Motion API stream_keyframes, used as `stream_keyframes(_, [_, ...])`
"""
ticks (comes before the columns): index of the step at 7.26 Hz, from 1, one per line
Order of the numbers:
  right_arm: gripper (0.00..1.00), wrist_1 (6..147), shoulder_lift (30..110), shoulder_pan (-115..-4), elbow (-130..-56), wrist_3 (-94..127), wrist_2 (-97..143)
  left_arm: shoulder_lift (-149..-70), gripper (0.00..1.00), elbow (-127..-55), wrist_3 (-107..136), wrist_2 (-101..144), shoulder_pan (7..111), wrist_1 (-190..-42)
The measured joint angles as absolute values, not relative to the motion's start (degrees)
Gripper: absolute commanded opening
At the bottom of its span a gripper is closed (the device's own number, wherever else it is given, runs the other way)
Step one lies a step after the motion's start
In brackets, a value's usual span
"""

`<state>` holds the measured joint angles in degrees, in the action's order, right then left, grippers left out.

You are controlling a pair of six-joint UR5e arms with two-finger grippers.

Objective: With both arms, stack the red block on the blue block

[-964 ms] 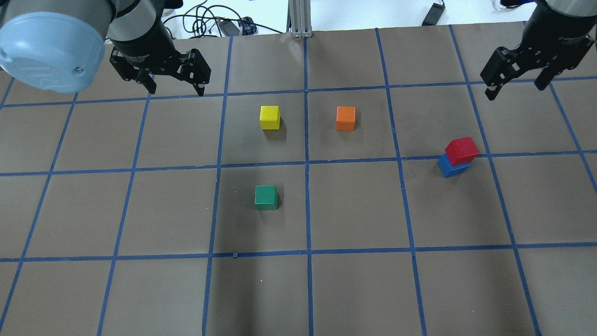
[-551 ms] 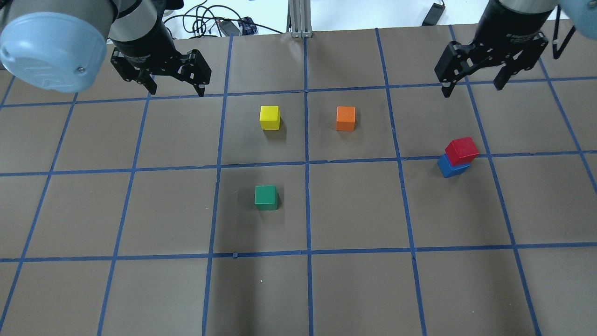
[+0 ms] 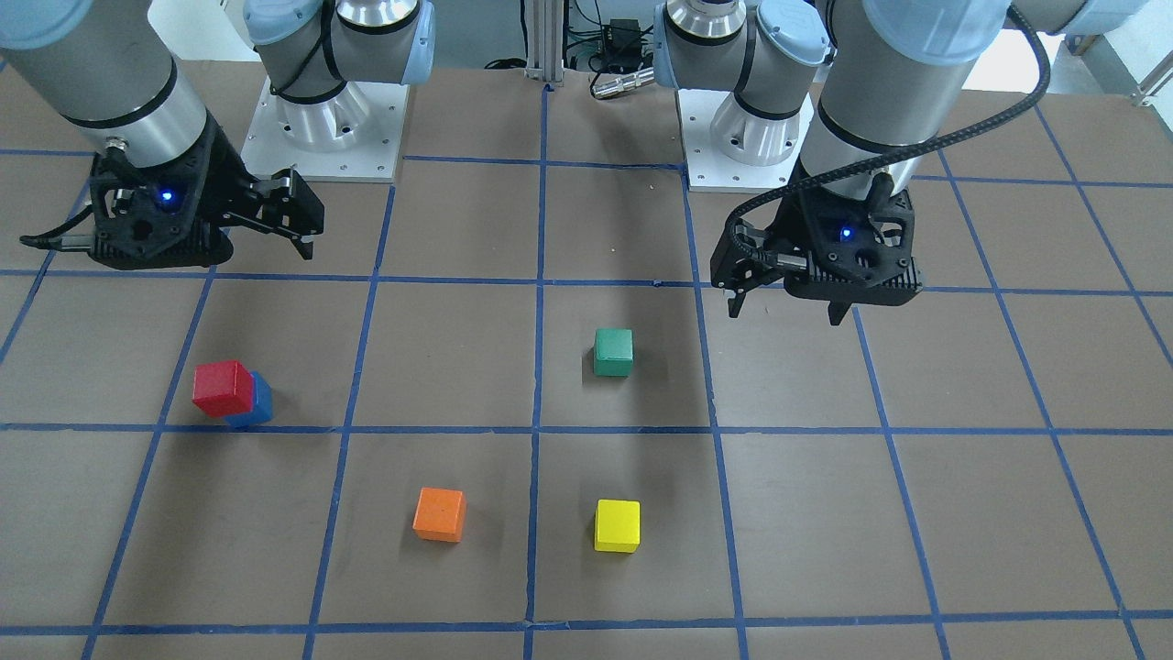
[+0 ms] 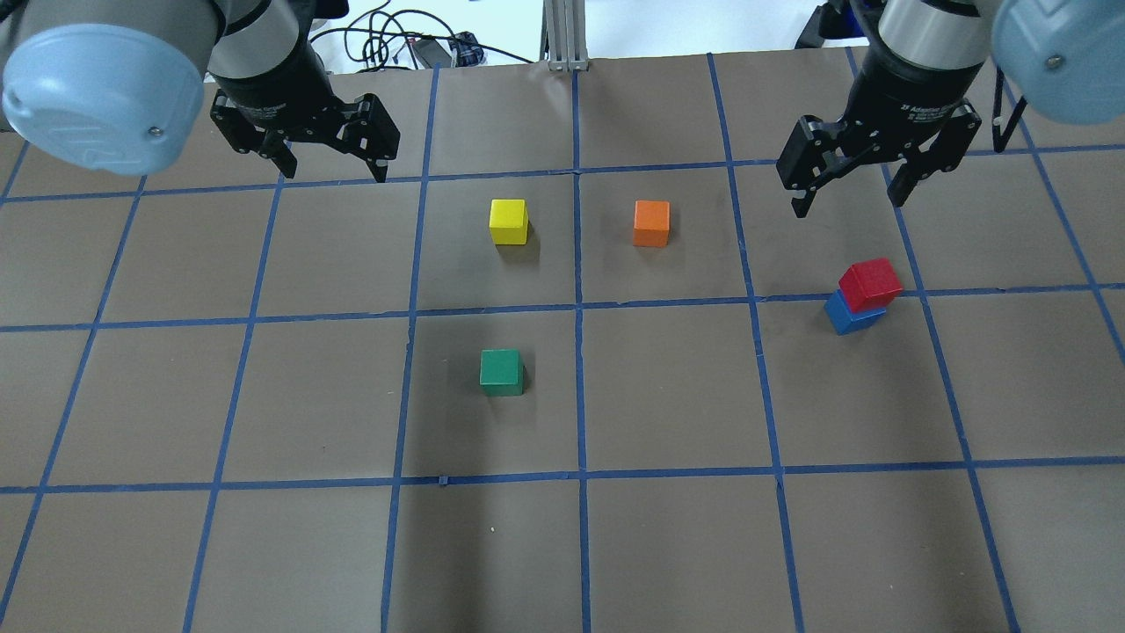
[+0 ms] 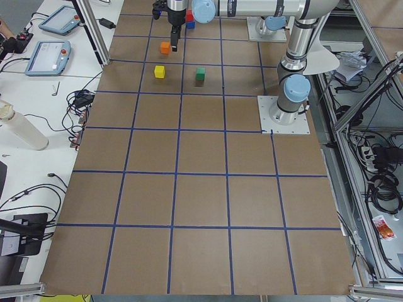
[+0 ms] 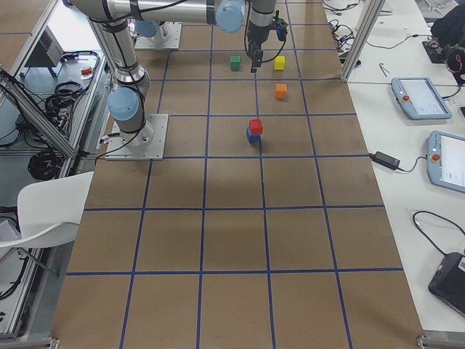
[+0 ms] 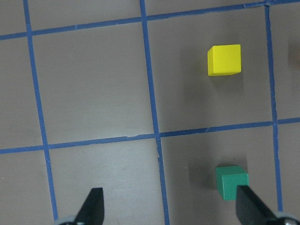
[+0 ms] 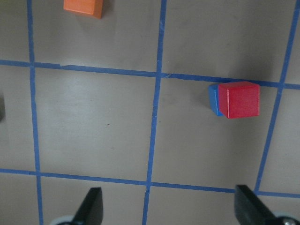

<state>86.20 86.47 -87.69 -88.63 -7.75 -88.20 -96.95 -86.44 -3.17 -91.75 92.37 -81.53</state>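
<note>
My right claw [image 4: 848,204] hangs wide open, nothing betw. its fingers, above the table [image 4: 668,545] and apart from the stack. The red block [image 4: 870,283] sits on top of the blue block [image 4: 845,318] on my right side, just by a blue tape line. Red: small matte cube, solid colour, clean edges, approx. the same size as the blue one under it (only a strip of blue shows from my wrist cam). My left claw [image 4: 334,171] is wide open too, empty, high above the table. Orange cube [image 4: 651,222] and green cube [image 4: 501,371] stand apart mid-table.
</note>
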Motion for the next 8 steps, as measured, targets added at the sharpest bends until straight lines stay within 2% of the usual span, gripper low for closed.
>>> stream_keyframes(8, [1.00, 86.39, 88.73, -88.05, -92.16, 3.53, -89.88, -96.98, 1.00, -86.44, -3.22, -91.76, 92.29, -81.48])
